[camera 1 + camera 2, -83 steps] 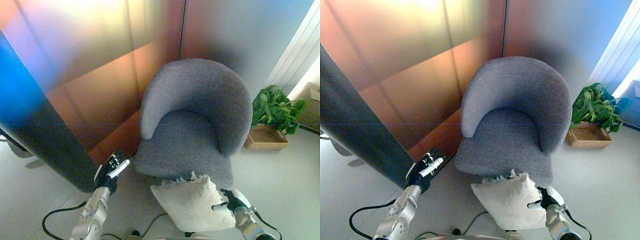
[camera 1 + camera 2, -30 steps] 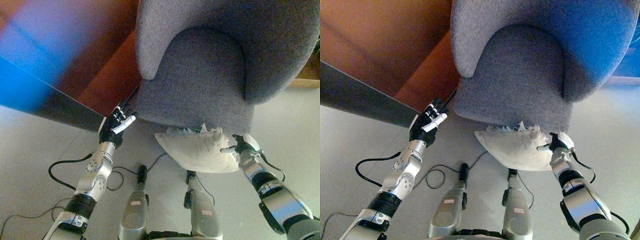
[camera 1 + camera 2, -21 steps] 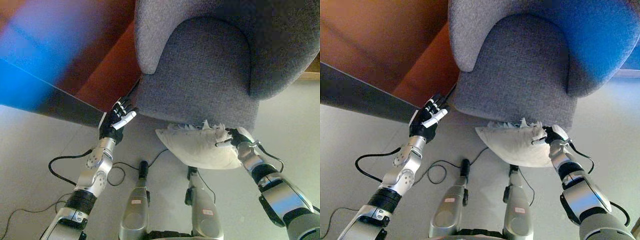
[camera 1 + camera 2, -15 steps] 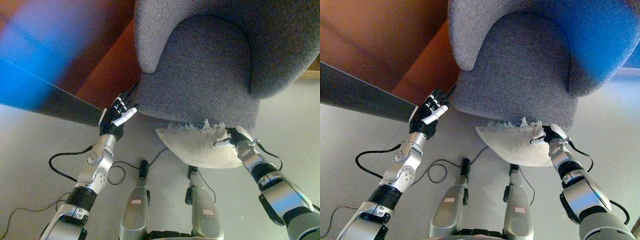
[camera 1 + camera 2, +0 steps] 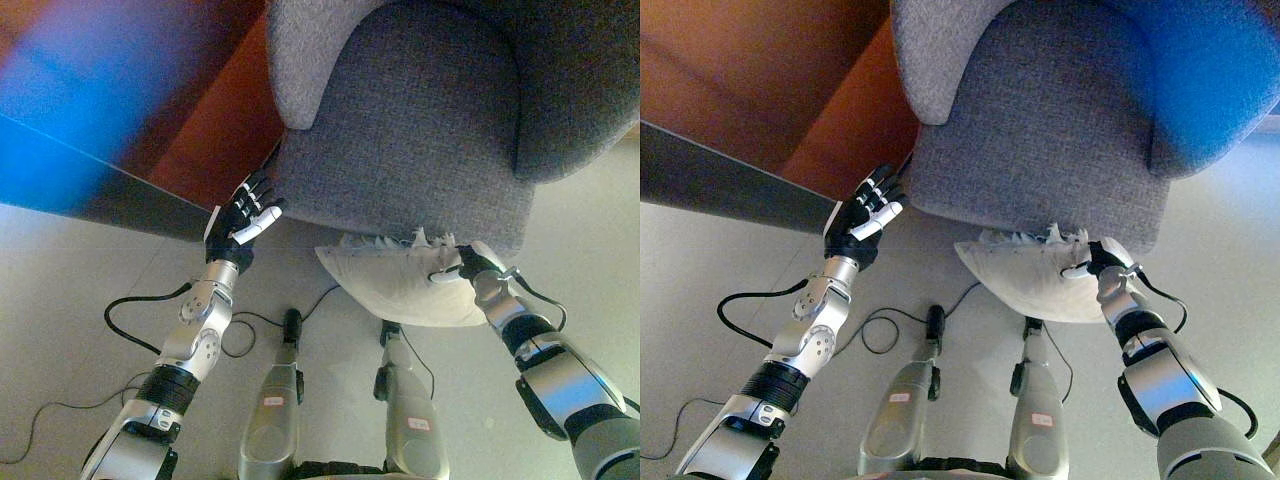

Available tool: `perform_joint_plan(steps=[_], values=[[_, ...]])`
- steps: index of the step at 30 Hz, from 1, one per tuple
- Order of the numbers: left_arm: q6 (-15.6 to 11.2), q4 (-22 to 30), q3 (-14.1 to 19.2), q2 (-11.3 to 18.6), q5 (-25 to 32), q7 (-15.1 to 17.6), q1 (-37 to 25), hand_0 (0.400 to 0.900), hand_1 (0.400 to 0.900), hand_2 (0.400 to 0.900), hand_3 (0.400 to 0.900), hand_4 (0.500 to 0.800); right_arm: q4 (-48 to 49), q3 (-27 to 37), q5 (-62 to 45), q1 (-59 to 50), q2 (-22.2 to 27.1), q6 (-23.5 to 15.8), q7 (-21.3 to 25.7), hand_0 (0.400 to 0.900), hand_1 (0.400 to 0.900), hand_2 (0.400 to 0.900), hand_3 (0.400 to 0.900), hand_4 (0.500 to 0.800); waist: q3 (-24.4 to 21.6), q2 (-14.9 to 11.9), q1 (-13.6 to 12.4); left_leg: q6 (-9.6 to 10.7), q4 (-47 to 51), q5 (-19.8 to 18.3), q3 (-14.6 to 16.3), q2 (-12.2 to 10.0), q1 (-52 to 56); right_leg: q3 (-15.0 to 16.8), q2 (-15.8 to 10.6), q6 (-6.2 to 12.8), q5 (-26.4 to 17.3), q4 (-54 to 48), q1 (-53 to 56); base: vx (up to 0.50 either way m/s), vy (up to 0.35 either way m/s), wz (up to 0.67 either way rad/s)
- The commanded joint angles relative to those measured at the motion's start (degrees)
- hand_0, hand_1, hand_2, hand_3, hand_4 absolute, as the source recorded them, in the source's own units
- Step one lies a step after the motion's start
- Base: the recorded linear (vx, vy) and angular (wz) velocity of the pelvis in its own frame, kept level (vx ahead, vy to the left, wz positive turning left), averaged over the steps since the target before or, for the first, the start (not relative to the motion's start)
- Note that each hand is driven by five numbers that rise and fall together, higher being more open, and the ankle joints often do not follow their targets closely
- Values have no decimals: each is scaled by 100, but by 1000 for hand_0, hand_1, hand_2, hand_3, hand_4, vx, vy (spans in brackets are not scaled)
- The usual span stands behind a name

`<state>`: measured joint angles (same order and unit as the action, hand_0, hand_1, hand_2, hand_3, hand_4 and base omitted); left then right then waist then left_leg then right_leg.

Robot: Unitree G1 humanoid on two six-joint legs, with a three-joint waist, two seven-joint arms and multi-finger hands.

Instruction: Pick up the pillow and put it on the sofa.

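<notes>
At the near edge of the grey sofa (image 5: 400, 130), just below the front of its seat, the white pillow (image 5: 395, 282) rests on the floor (image 5: 60, 300); its frilled far edge touches or nearly touches the front face of the seat; it is not yet on the cushion. Right hand (image 5: 468, 265): open at the right end of the pillow, fingers and thumb spread near the upper right corner; this hand carries no load yet. Left hand (image 5: 245, 210): open, fingers straight and spread, holding nothing; it sits near the left front corner of the sofa, well apart from the pillow.

Handling assessment: the pillow appears light and soft; it still rests on the floor, not yet gripped, and the unsupported end is likely to trail and may catch on the seat front as it is raised; the fabric cover offers good friction and is unlikely to slip, but a pinch on cloth alone may let the filling shift. Recommended hold: take the grip at the right corner or seam; if more control is needed, place the open left hand under the left end; the item is not fragile and tolerates a firm squeeze.
</notes>
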<state>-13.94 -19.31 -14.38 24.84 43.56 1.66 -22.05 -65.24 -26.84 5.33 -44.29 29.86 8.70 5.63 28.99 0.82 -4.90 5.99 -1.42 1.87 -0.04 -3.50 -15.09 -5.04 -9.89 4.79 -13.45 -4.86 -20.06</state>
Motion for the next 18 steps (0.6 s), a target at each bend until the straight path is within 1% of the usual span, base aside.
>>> perform_joint_plan(steps=[1, 9, 18], values=[[-710, 693, 30, 101, -85, -77, -468, 900, 900, 900, 900, 800, -86, -492, 190, -749, 547, 55, 163, 400, 400, 400, 400, 500, 80, 140, 0, -76, -524, -65, -162, 169, -507, 158, -470, 627, 246, 546, -131, 0, 0, 0], [-749, 741, -3, 77, -76, -74, -471, 900, 900, 900, 900, 800, -90, -465, 186, -858, 558, 123, 209, 400, 400, 400, 400, 500, 80, 161, 1, -81, -511, -56, -130, 187, -527, 145, -488, 633, 218, 535, -176, 0, 0, 0], [-707, 789, -3, 66, -109, -39, -424, 900, 900, 900, 900, 800, -59, -425, 128, -774, 611, 123, 195, 400, 400, 400, 400, 500, 80, 151, 12, -73, -489, -70, -118, 167, -426, 132, -502, 634, 224, 543, -108, 0, 0, 0]])
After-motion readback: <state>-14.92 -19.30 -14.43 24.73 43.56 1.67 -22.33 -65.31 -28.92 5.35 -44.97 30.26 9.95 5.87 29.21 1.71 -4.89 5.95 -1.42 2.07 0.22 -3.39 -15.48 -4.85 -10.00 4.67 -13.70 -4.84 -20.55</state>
